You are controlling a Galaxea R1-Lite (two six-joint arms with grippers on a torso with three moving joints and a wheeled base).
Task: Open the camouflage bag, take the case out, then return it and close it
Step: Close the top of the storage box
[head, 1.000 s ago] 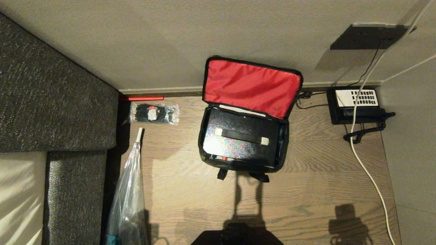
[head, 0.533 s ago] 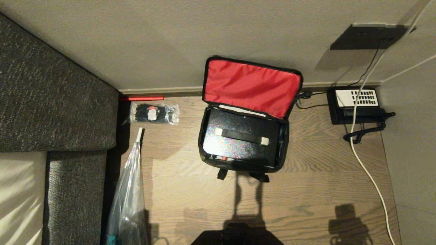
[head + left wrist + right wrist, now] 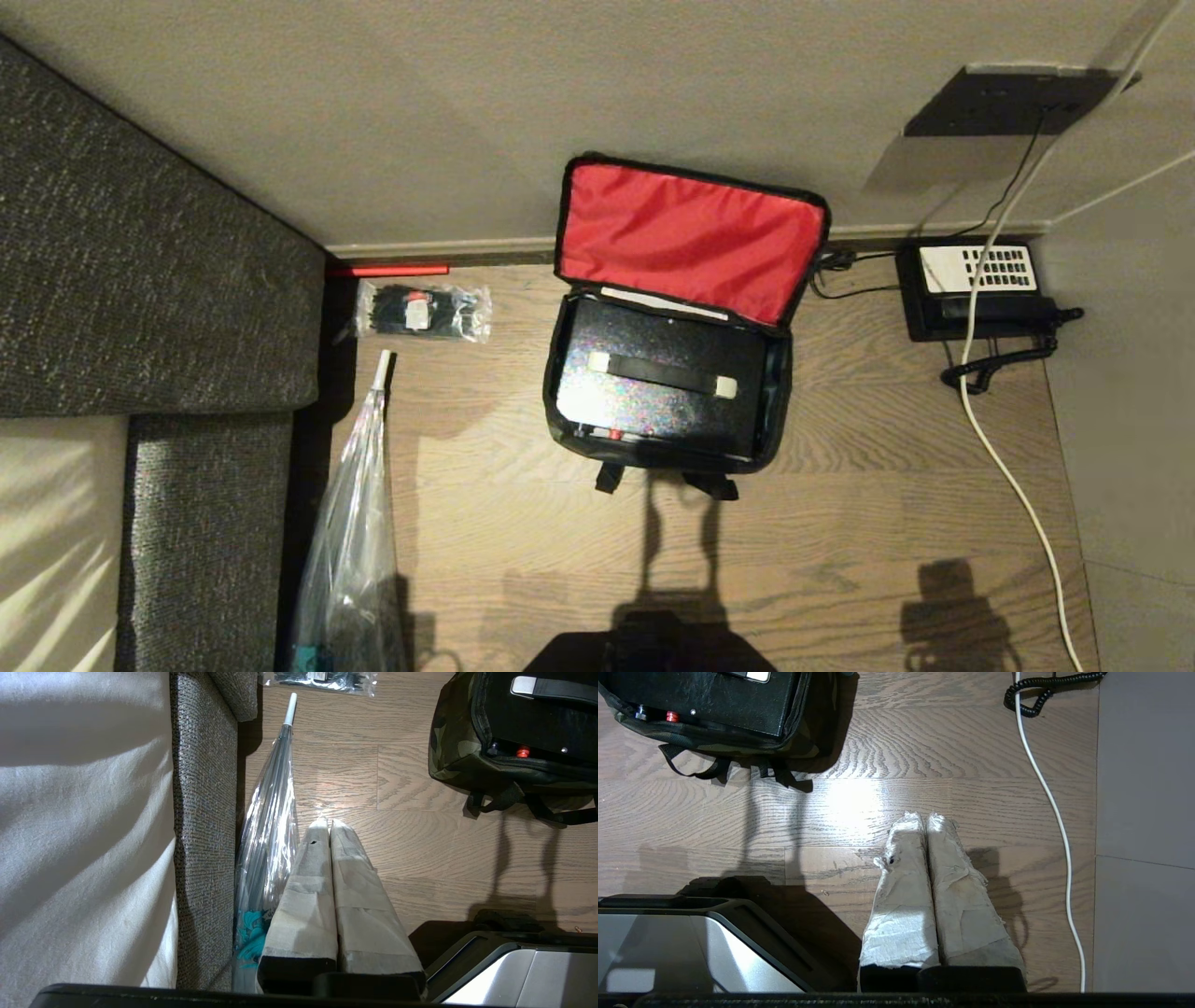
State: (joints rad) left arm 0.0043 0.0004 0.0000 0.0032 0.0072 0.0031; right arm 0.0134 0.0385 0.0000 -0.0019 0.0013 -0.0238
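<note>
While lid stands back against the wall, camouflage bag [image 3: 667, 373] open on wood floor [image 3: 887, 523], case [image 3: 658, 387] lying flat inside, left gripper [image 3: 329, 823] and right gripper [image 3: 924, 816] pressed together, empty, poised above floor, apart from bag.

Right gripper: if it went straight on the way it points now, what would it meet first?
Probably the bare wooden floor. The shut right gripper points at open planks between the camouflage bag and the white cable; depth is unclear.
</note>
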